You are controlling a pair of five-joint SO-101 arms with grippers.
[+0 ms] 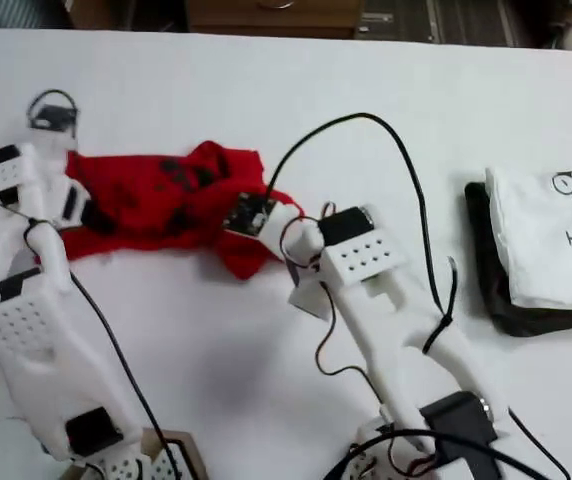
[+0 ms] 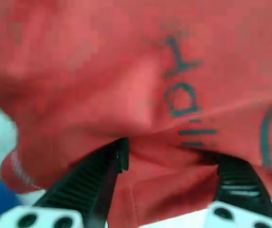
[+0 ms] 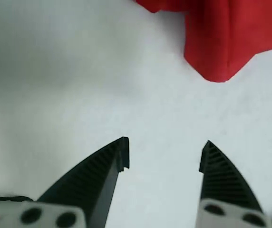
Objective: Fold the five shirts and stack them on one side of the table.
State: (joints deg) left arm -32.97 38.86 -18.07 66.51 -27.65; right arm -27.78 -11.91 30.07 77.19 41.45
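Two pairs of fingers gape wide: left gripper (image 2: 169, 159) astride the red shirt (image 2: 102, 71), right gripper (image 3: 164, 152) above the table (image 3: 55, 80).

Both arms stretch forward, the left gripper (image 2: 171, 159) and the right gripper (image 3: 165, 145) each with fingers spread apart.

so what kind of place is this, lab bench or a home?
Probably a robotics lab bench: two white arms on a white table, loose cables, a red shirt and a folded stack as test items.
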